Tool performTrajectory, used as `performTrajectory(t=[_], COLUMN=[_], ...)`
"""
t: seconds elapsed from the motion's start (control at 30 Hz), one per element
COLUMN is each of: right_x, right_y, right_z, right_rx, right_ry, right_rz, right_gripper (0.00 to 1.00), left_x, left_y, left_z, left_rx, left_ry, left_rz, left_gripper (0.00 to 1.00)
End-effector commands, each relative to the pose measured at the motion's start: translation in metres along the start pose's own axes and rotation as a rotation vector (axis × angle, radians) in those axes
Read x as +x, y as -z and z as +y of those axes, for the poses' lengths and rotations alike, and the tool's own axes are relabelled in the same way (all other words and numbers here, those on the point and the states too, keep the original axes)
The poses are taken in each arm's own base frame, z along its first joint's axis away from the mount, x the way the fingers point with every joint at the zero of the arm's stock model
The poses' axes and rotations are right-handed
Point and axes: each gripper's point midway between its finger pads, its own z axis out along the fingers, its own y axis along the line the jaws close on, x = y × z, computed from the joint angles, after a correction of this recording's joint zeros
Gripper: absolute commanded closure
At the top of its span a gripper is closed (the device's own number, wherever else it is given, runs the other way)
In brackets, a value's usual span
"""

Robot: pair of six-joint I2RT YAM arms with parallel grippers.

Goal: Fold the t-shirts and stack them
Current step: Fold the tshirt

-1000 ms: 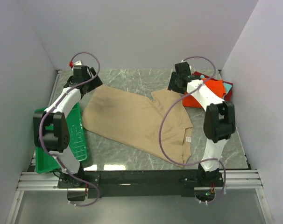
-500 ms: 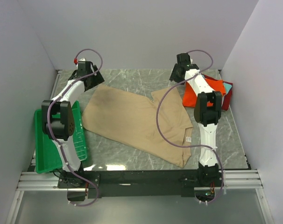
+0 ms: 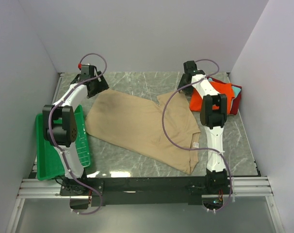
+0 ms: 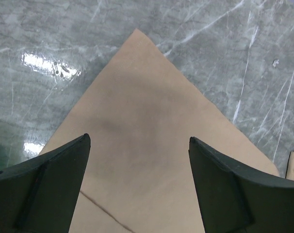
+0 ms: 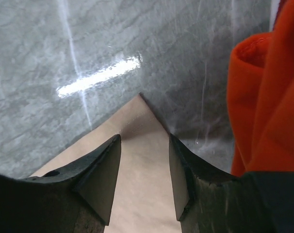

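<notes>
Risk lies mostly at the far right, as we judge it. The right gripper [image 5: 144, 145] hangs over one far corner of the tan t-shirt [image 3: 137, 124], its jaws parted by a narrow gap and holding nothing. The folded orange t-shirt [image 5: 263, 92] lies just beside that corner. If we come down a little too far right, a finger could catch the orange fold and drag the stack out of shape; that stack also holds a dark red t-shirt [image 3: 236, 106] and a teal t-shirt [image 3: 238, 90]. A second worry is that the corner lies thin and flat on the marble table [image 3: 137, 82]. The fingers may close on nothing, or pinch a mere edge that slips out in the lift. If one side grips and the other misses, the fold would come out skewed.

The left gripper [image 4: 137, 143] is spread wide and empty above the other far corner, at the far left of the cloth. Both arms reach from the near edge toward the far wall, wrists tipped down at the table. The tan t-shirt lies spread and unfolded across the middle, with the green tray [image 3: 47, 162] just beside its left edge.
</notes>
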Motion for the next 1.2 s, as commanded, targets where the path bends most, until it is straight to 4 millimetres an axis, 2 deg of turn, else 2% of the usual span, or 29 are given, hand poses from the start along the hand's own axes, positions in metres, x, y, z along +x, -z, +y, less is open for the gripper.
performTrajectory(t=[0.0,0.23,0.5,0.67,0.8,1.03,1.17], right_x=[-0.015,-0.010,-0.021,-0.021,-0.017,-0.012,-0.012], right_y=[0.002,-0.013,-0.015,-0.018,-0.019,-0.019,-0.019], right_z=[0.002,-0.003,-0.003,-0.002,0.000,0.006,0.008], right_rx=[-0.002,0.003,-0.033,-0.039,-0.055,-0.092,-0.108], right_ry=[-0.025,-0.044,-0.078,-0.077,-0.061,-0.031,-0.021], right_rz=[-0.028,-0.005,-0.014,0.004,0.019,0.041,0.045], right_gripper=[0.49,0.50,0.50,0.52,0.57,0.64,0.76], left_x=[-0.014,-0.021,-0.024,-0.025,-0.028,-0.022,-0.023], left_y=[0.027,0.031,0.024,0.020,0.014,0.000,-0.010], left_z=[-0.011,-0.010,-0.008,-0.010,-0.008,-0.006,-0.005], left_rx=[0.058,0.041,0.025,0.028,0.012,-0.001,-0.010], left_ry=[-0.029,-0.038,-0.055,-0.057,-0.068,-0.073,-0.083], left_rz=[-0.031,-0.044,-0.046,-0.041,-0.041,-0.017,-0.013], left_gripper=[0.12,0.11,0.11,0.12,0.12,0.12,0.12])
